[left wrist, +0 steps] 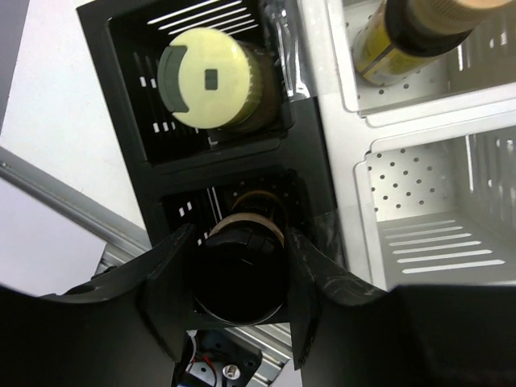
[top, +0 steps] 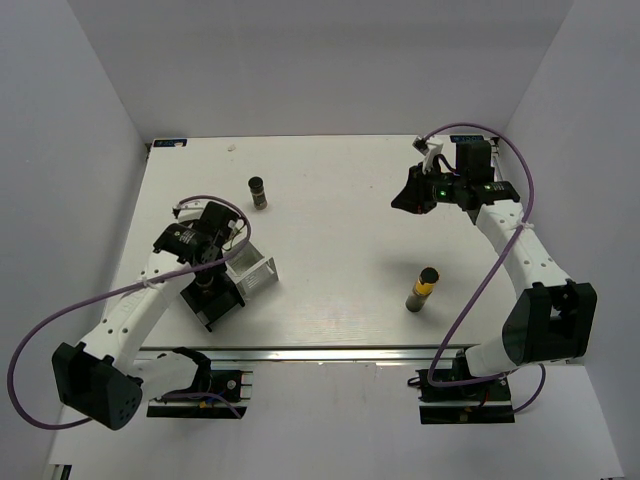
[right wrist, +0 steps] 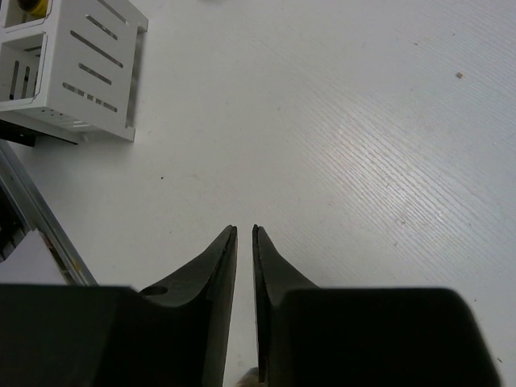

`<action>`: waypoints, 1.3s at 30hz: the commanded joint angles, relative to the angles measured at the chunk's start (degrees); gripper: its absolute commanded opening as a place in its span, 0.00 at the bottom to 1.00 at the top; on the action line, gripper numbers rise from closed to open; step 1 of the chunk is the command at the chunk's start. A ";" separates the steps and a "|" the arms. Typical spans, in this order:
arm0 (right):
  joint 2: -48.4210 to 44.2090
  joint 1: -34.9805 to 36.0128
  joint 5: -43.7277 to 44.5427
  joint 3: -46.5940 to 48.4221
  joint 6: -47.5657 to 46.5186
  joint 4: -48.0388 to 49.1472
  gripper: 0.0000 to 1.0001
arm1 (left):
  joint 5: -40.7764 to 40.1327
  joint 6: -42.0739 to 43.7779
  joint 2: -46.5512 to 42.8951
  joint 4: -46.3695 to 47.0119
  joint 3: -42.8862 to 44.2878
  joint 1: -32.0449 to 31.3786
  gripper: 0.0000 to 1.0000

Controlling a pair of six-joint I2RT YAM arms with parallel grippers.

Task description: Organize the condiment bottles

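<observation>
My left gripper (left wrist: 239,242) is shut on the black cap of a dark brown bottle (left wrist: 242,278) that stands in a black compartment of the rack (top: 250,275). A cream-white bottle (left wrist: 211,78) fills the black compartment next to it. A yellow-labelled bottle (left wrist: 407,36) stands in a white compartment. Another dark brown bottle (top: 259,192) stands on the table behind the rack. A second yellow-labelled bottle (top: 422,289) stands at the right of the table. My right gripper (top: 403,200) is shut and empty above the table's back right; it also shows in the right wrist view (right wrist: 244,231).
One white compartment (left wrist: 443,218) of the rack holds nothing. The rack also shows in the right wrist view (right wrist: 81,64), far from the right gripper. The metal rail (top: 300,352) runs along the table's near edge.
</observation>
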 commanded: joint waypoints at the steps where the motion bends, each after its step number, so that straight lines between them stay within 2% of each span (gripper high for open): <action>1: -1.86 0.19 -0.06 -0.11 -0.47 1.02 0.20 | -0.08 0.63 0.22 2.78 -0.59 0.06 0.00; 8: -1.59 0.19 -0.15 -0.28 -0.56 1.11 0.20 | -0.52 0.71 0.04 3.92 -0.94 1.11 0.00; 15: -1.68 0.19 0.20 -0.46 -0.91 1.02 0.21 | 0.89 1.94 0.05 10.16 -2.78 5.15 0.00; 25: -2.21 0.19 0.46 -1.17 -1.08 1.02 0.22 | 1.15 3.61 0.14 15.44 -4.19 6.12 0.00; 27: -2.12 0.19 0.55 -1.08 -1.17 1.02 0.22 | 1.41 3.44 0.14 15.97 -4.89 6.04 0.10; 32: -1.95 0.19 0.64 -0.72 -1.35 0.93 0.23 | 2.55 3.09 -0.65 15.71 -6.21 6.04 0.22; 39: -1.68 0.28 0.38 -0.64 -1.17 0.93 0.24 | 4.84 3.09 -3.64 14.83 -5.78 6.12 0.20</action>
